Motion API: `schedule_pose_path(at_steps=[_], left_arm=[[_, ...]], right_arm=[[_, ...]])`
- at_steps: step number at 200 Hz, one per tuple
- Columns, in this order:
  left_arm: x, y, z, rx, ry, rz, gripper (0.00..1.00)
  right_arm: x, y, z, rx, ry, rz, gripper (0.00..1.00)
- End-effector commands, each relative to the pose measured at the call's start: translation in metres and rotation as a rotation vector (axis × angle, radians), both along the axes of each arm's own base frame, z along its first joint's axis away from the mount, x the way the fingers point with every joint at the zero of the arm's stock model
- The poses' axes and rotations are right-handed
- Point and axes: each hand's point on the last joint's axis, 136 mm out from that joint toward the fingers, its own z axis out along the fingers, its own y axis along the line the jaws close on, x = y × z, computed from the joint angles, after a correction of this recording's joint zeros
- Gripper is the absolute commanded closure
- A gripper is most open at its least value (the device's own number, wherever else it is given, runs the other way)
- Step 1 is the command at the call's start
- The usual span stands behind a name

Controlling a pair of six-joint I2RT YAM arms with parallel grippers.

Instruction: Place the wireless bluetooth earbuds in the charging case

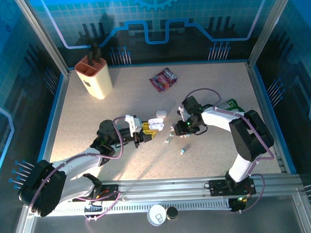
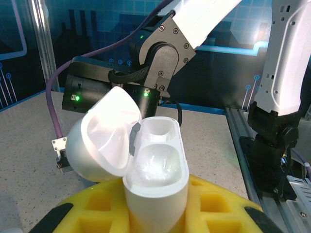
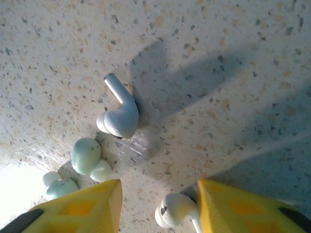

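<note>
The left gripper (image 2: 155, 218) clamps the open case (image 2: 158, 165); right of the case, the right gripper (image 3: 159, 206) stands parted around a white earbud (image 3: 175, 209), gripping nothing.

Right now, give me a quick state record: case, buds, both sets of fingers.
left fingers: shut on charging case
case: lid open, both wells empty
right fingers: open, low over table
between right fingers: white earbud, lying on table
loose nearby: white stemmed earbud, two pale teal buds
</note>
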Motion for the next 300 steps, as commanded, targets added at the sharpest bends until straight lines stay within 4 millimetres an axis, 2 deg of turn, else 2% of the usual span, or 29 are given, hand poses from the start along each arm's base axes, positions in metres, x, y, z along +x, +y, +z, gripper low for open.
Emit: schedule_pose_path(at_steps=[1,65,110,126,146,182,193,206,222,300], left_arm=[[-0.006,-0.004,0.006,-0.006,-0.052,-0.041,0.85],[-0.007,-0.004,0.004,-0.001,-0.046,-0.046,0.85],[-0.007,-0.005,0.004,-0.002,-0.044,-0.05,0.86],[-0.007,-0.005,0.005,-0.002,-0.047,-0.05,0.86],[-0.007,-0.004,0.004,0.001,-0.046,-0.046,0.86],[-0.005,-0.004,0.003,0.002,-0.051,-0.032,0.86],[-0.004,-0.004,0.003,0.002,-0.052,-0.029,0.86],[-0.004,-0.004,0.004,0.002,-0.054,-0.031,0.86],[-0.004,-0.004,0.003,0.004,-0.053,-0.03,0.86],[-0.004,-0.004,0.003,0.008,-0.052,-0.031,0.86]], right_arm=[[-0.01,-0.003,-0.001,-0.031,0.026,0.033,0.59],[-0.01,-0.003,-0.003,-0.049,0.052,0.052,0.75],[-0.009,-0.004,-0.01,-0.063,0.068,0.052,0.74],[-0.008,-0.004,-0.009,-0.06,0.067,0.049,0.76],[-0.007,-0.003,-0.004,-0.049,0.049,0.046,0.79],[0.0,0.001,0.019,0.035,-0.031,0.014,0.84],[0.001,0.002,0.025,0.067,-0.047,0.009,0.84],[0.002,0.002,0.028,0.087,-0.059,0.005,0.74],[-0.001,-0.002,0.025,0.072,-0.047,0.01,0.71],[-0.018,-0.008,0.001,-0.007,0.066,0.083,0.71]])
